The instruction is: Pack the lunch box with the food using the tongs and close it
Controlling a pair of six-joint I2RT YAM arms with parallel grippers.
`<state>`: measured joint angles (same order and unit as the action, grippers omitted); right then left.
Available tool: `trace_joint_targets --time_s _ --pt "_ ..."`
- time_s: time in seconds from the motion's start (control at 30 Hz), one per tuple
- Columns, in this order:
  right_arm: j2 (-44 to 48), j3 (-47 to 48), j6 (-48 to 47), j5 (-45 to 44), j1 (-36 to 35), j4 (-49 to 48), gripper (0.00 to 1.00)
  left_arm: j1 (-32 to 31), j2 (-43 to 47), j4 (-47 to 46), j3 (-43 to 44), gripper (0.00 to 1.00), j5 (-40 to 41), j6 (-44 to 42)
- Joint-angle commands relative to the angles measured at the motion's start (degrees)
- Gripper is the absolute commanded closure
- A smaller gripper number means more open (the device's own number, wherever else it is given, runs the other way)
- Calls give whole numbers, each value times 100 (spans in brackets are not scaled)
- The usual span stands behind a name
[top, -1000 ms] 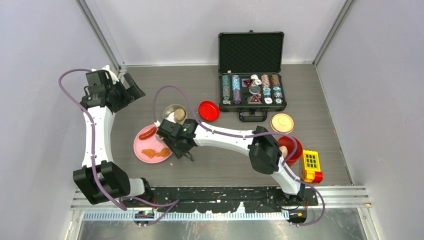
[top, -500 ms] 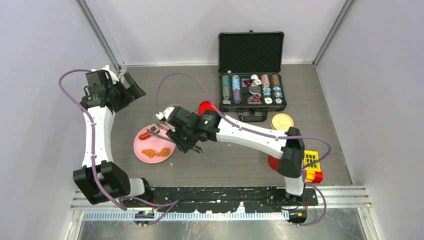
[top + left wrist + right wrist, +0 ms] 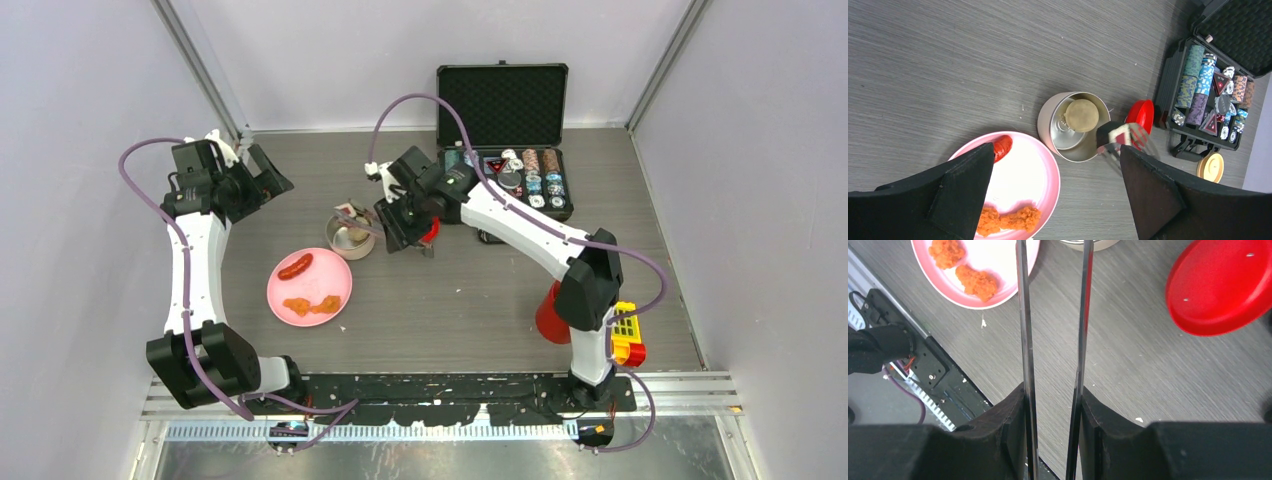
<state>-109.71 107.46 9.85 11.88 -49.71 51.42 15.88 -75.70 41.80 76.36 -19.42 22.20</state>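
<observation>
Left arm (image 3: 190, 270), right arm (image 3: 520, 225): white links, black joint housings; purple cable (image 3: 412, 97) along each; left gripper (image 3: 1057, 150) black, wedge-fingered.

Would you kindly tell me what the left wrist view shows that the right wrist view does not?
Only the left wrist view: the inside of the bowl with a pale lump, the cube by its rim, the sausage, the chip case and the beige lid.
Only the right wrist view: the right gripper shut on the tongs, and the base rail.
Both: the plate, nuggets, red lid and some bowl rim.
</observation>
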Motion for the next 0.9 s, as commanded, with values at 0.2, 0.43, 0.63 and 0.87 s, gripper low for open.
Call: trace_joint_targets --time_s 0.2,0.43,0.63,0.87 --pt "-481 434 72 455 -133 -288 72 40 -4 -254 9 2 -194 27" --pt "-681 553 133 314 -102 -372 71 42 -2 -260 -5 2 -226 13" --pt "-748 583 181 293 -81 -372 58 41 -15 -256 7 2 -253 -5" --pt "-702 681 284 350 -81 -322 45 39 -15 -277 2 2 -326 -88"
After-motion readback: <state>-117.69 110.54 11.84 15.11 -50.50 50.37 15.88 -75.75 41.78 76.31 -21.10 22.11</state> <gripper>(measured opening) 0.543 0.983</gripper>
